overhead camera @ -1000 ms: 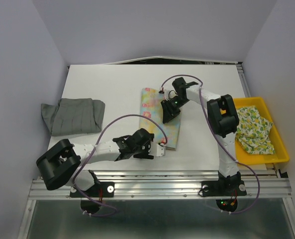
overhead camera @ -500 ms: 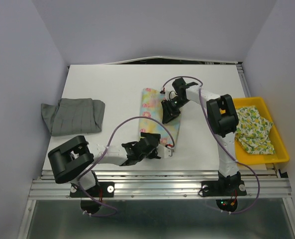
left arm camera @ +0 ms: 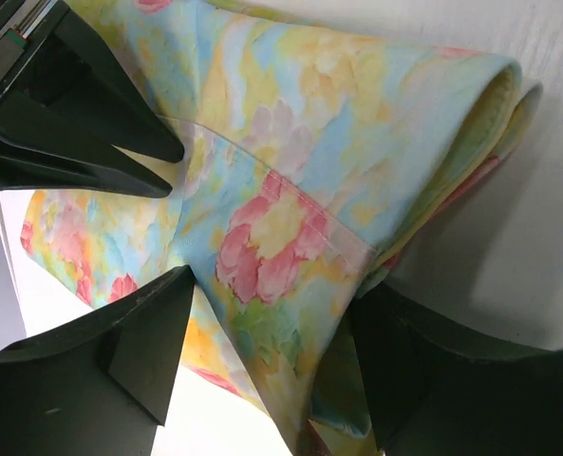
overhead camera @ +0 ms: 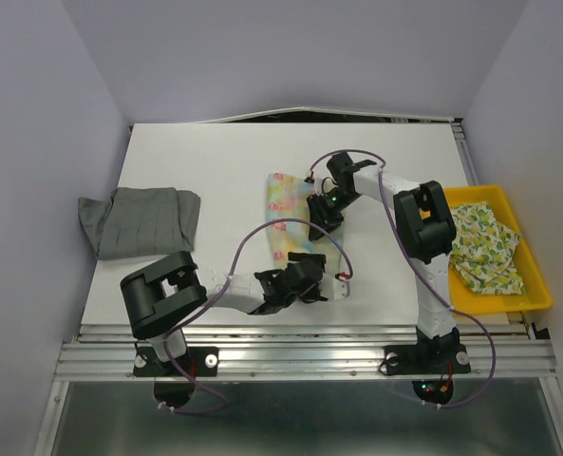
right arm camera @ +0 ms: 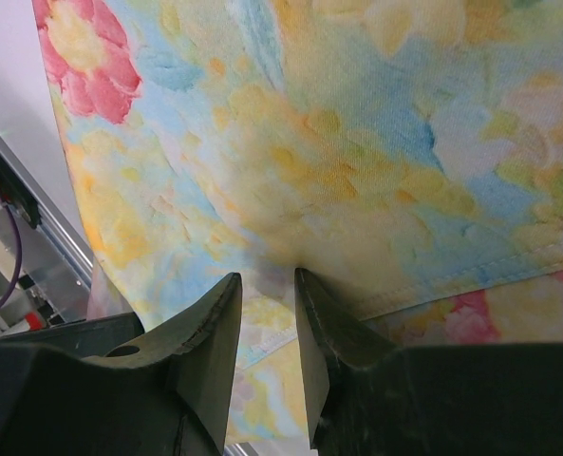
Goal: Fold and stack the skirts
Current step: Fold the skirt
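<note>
The pastel floral skirt (overhead camera: pixel 286 220) lies folded in a long strip at the table's middle. My left gripper (overhead camera: pixel 309 277) is at its near end. In the left wrist view the jaws (left arm camera: pixel 276 380) stand partway closed on a thick bunch of that skirt (left arm camera: pixel 290 190), raised off the table. My right gripper (overhead camera: pixel 324 206) is at the skirt's middle. Its jaws (right arm camera: pixel 269 275) are nearly closed and pinch a pucker of the cloth (right arm camera: pixel 357 142). The grey skirt (overhead camera: pixel 139 221) lies folded at the left. The pale green-yellow print skirt (overhead camera: pixel 485 245) lies in the tray.
The yellow plastic tray (overhead camera: pixel 539 285) stands at the right edge of the table. Purple cables (overhead camera: pixel 262 233) loop from both arms over the skirt. A metal rail (overhead camera: pixel 300 356) runs along the near edge.
My left arm has swung right and closed in on the skirt's near end, which is now bunched and pulled back from the front. My right gripper shifted slightly nearer, and the far end is rumpled.
</note>
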